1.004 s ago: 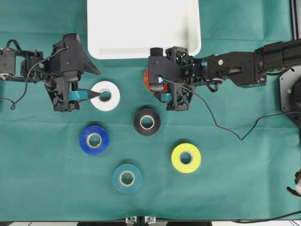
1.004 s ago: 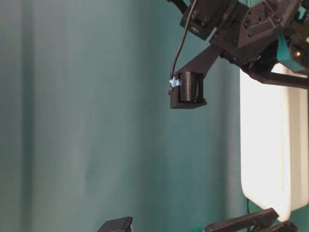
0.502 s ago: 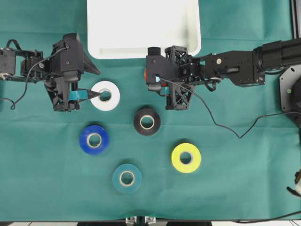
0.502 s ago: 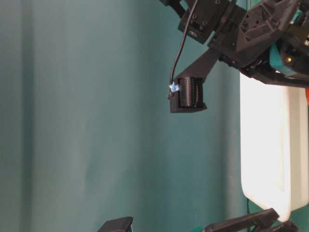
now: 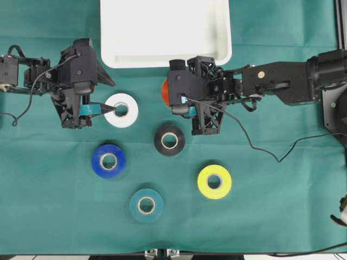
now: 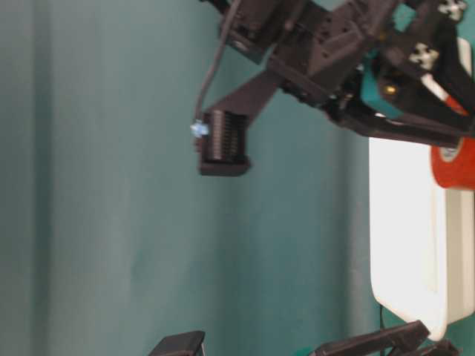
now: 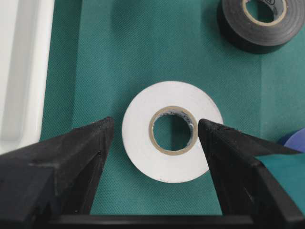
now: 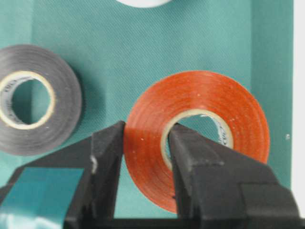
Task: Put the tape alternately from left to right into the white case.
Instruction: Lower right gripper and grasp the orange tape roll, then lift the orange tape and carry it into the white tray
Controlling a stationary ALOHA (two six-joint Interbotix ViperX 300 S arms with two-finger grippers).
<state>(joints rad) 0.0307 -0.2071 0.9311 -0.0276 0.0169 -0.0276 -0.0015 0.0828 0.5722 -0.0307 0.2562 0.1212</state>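
My right gripper (image 8: 147, 128) is shut on the red-orange tape roll (image 8: 209, 93), one finger inside the pale core and one outside the ring. From overhead the roll (image 5: 164, 92) peeks out left of the right gripper (image 5: 176, 100), just below the white case (image 5: 162, 27). My left gripper (image 7: 155, 123) stands open, its fingers either side of the white roll (image 7: 143, 143), which lies flat (image 5: 121, 120). Black (image 5: 169, 130), blue (image 5: 97, 161), yellow (image 5: 203, 181) and teal (image 5: 135, 206) rolls lie flat on the cloth.
Green cloth (image 5: 282, 189) covers the table. The case's rim (image 7: 19, 71) runs along the left of the left wrist view. A black cable (image 5: 255, 149) trails from the right arm across the cloth. The black roll (image 8: 64, 105) lies close to the held roll.
The right gripper has closed on the red-orange roll and shifted slightly left with it; the table-level view now shows the roll. The left arm has not moved.
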